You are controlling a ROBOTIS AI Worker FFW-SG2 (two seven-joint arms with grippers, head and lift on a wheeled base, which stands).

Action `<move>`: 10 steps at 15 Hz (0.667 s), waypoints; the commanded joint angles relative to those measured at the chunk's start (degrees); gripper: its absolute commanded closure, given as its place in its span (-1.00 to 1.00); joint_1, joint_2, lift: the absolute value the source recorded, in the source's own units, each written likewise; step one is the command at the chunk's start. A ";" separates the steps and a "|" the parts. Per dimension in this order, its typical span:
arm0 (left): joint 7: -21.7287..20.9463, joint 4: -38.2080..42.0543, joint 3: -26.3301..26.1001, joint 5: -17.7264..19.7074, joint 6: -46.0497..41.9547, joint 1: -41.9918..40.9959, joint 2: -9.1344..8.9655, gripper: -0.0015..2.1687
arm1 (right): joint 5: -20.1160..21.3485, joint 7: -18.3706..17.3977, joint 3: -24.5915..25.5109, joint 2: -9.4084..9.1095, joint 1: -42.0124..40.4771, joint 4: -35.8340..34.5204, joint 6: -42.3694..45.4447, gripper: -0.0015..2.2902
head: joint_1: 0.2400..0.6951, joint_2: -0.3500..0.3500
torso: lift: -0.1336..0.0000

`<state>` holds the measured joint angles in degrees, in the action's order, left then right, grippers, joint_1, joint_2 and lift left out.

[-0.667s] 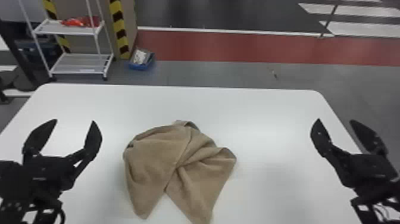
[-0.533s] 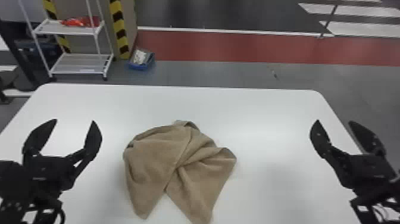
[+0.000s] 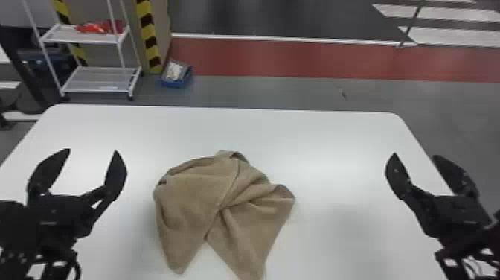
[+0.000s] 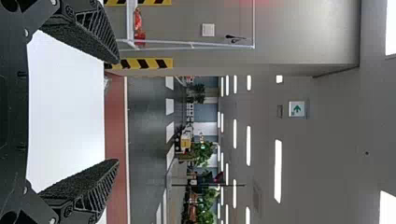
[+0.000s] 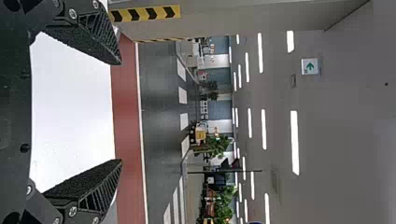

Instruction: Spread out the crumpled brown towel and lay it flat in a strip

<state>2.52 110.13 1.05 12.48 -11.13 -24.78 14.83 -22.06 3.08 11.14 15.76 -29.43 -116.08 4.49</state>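
Note:
In the head view my left gripper [image 3: 93, 150] stands open at the left, apart from the towel. My right gripper [image 3: 414, 154] is open over the table's right side, well away from the cloth. Between them the brown towel [image 3: 193, 197] lies crumpled on the white table, left of the middle, with overlapping folds meeting near its centre and two corners pointing toward the near edge. The left wrist view has the left gripper [image 4: 118, 111] with its fingers wide apart and nothing between them. Likewise, the right wrist view gives the right gripper [image 5: 122, 112] spread and holding nothing.
The white table [image 3: 316, 137] has rounded far corners, with bare surface behind the towel and to its right. Beyond the far edge, a white shelf cart [image 3: 100, 80] and a blue bin [image 3: 176, 76] stand on the floor at the left.

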 commanded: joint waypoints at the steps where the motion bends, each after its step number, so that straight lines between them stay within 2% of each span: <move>1: 0.12 0.00 0.00 0.00 -0.15 0.00 -0.07 -0.87 | 0.00 0.00 0.02 -0.02 0.07 0.16 0.12 -0.87 | 1.00 -0.22 | -0.86; 6: -0.06 -0.53 0.00 0.00 -0.33 -0.09 -0.07 -0.87 | 0.00 0.18 -0.07 -0.02 -0.10 0.60 0.12 -0.87 | 1.00 -0.22 | -0.86; 10: -0.49 -3.52 -1.23 0.00 -1.21 -0.09 0.19 -0.87 | 0.35 2.81 -0.86 -0.37 -0.63 3.41 -0.23 -0.83 | 1.00 -0.21 | -0.86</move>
<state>1.99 107.68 0.36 12.52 -12.01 -24.77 14.96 -21.91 5.41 10.63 15.52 -29.86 -113.76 4.60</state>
